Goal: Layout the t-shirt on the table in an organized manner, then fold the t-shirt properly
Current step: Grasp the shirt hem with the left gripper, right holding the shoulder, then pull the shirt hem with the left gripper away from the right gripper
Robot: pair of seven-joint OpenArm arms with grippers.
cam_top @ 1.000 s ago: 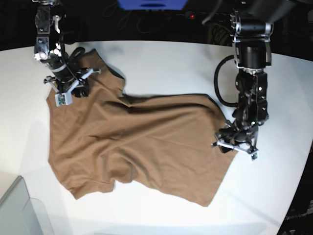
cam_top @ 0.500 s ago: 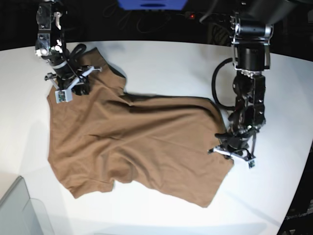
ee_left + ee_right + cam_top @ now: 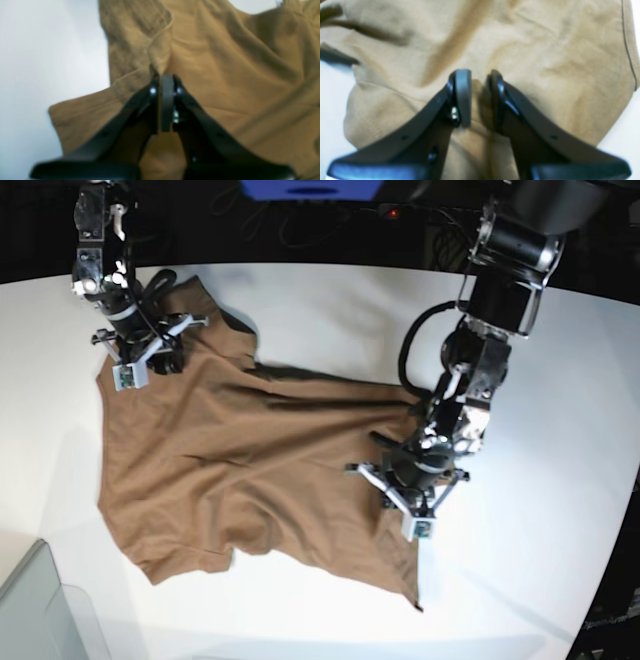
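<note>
Table (image 3: 330, 300): you see a white top under a black backdrop.
T-shirt (image 3: 230, 460): brown, rumpled, spread across the table's middle.
Left gripper (image 3: 166, 82): you have its jaws pinched together on a fold of the t-shirt.
Right gripper (image 3: 480, 82): your jaws stand slightly apart, cloth bunched between them, at the t-shirt's far corner.

Count: one t-shirt (image 3: 250, 470), brown, no second garment. One table (image 3: 330, 310), white. Two arms, so two grippers: left gripper (image 3: 400, 485) and right gripper (image 3: 140, 350). One grey bin corner (image 3: 40, 610) at the lower left of base view. One blue object (image 3: 310, 188) at the top edge, mostly cropped.
</note>
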